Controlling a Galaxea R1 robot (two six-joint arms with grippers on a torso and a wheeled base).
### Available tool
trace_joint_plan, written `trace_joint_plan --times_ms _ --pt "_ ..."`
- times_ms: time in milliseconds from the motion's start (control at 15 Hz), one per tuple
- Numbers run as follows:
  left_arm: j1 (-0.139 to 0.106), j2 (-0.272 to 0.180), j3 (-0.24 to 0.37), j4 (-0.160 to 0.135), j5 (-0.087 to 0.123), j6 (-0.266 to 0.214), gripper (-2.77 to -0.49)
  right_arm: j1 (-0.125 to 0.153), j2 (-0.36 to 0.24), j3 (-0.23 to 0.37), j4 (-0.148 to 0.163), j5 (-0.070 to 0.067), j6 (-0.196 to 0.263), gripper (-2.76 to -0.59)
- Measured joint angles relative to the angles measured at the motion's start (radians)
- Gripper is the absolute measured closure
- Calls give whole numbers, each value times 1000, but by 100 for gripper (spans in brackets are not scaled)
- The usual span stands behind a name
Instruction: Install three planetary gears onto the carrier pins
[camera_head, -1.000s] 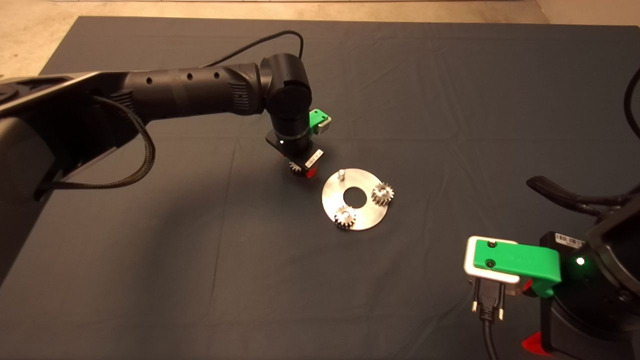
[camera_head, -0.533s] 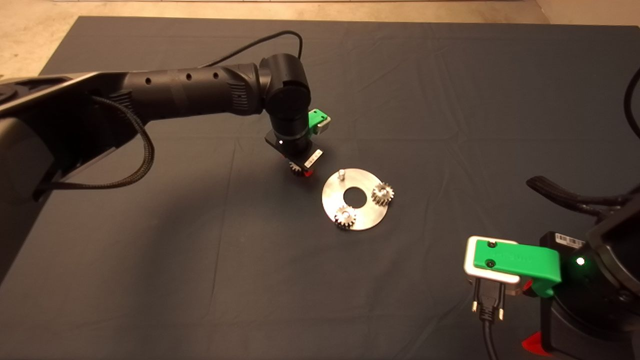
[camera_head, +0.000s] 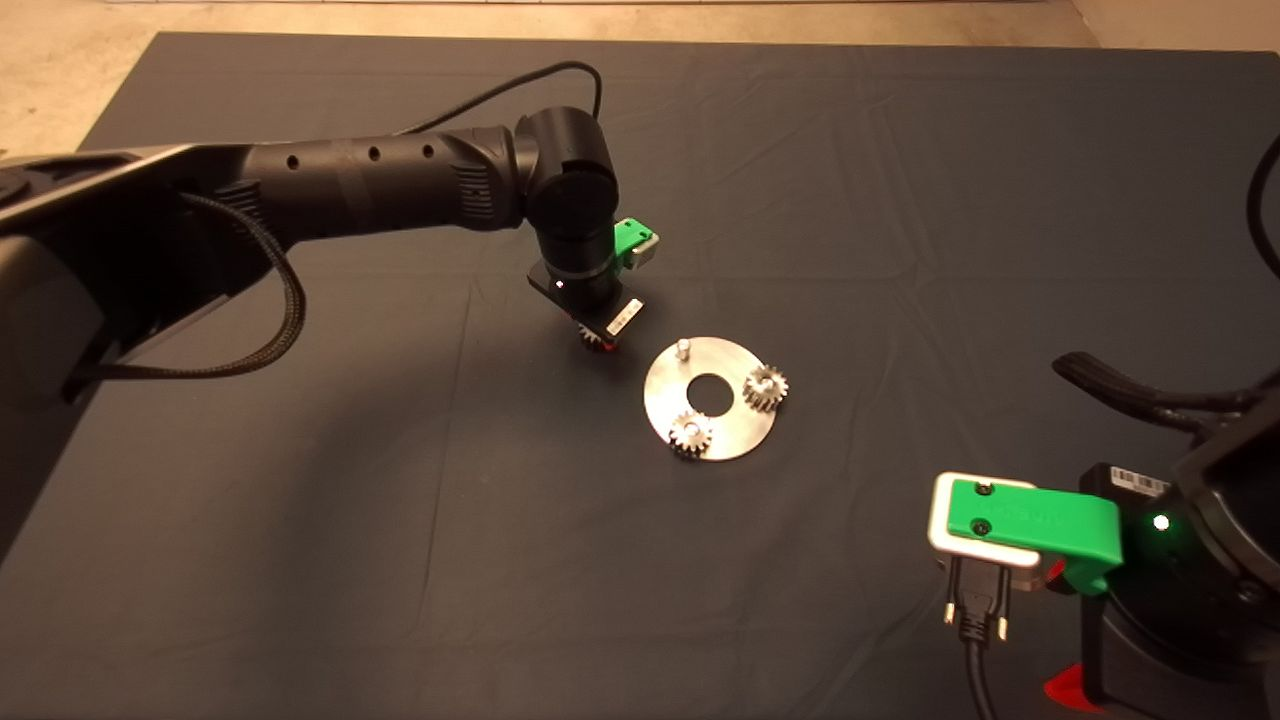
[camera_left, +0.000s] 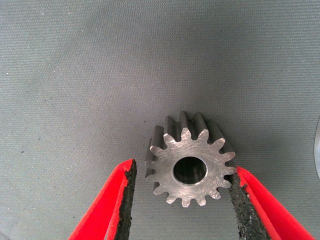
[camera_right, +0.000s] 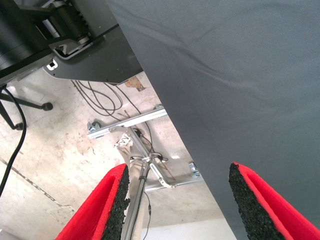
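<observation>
Two planetary gears (camera_head: 691, 434) already sit on carrier pins; one pin (camera_head: 682, 349) is bare. Left gripper (camera_left: 182, 192), jaws open around the third gear (camera_left: 190, 161), hasn't clamped. Right gripper (camera_right: 175, 200) parked open at the worktop's near right corner.

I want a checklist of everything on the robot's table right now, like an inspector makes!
Surface: dark mat, wrinkled.
Job's things: disc with two gears on pins; one pin bare; third gear lies beside the disc.
Clutter: nothing seen.
Claws: left claw straddles the third gear, one pad touching, the other apart. Right claw open, parked at the mat's lower right edge.
Cables: black cable on the left arm; plug by the right.
Surroundings: pale floor; frame and wires below.
</observation>
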Motion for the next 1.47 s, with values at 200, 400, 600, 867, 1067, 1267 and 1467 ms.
trace_joint_plan --times_ms 200,400,600,867,1067,1267,1467 --pt "0 0 0 0 -1 0 -106 0 0 0 0 0 0 -147" --pt "0 0 0 0 0 -1 -98 0 0 0 0 0 0 -147" --pt "0 0 0 0 0 -5 -91 0 0 0 0 0 0 -147" --pt "0 0 0 0 -1 -8 -89 0 0 0 0 0 0 -147" --pt "0 1 1 0 2 -7 -85 0 0 0 0 0 0 -147" --pt "-1 14 12 -5 56 -7 -84 0 0 0 0 0 0 -147" --pt "-46 40 36 -33 105 -7 -84 0 0 0 0 0 0 -147"
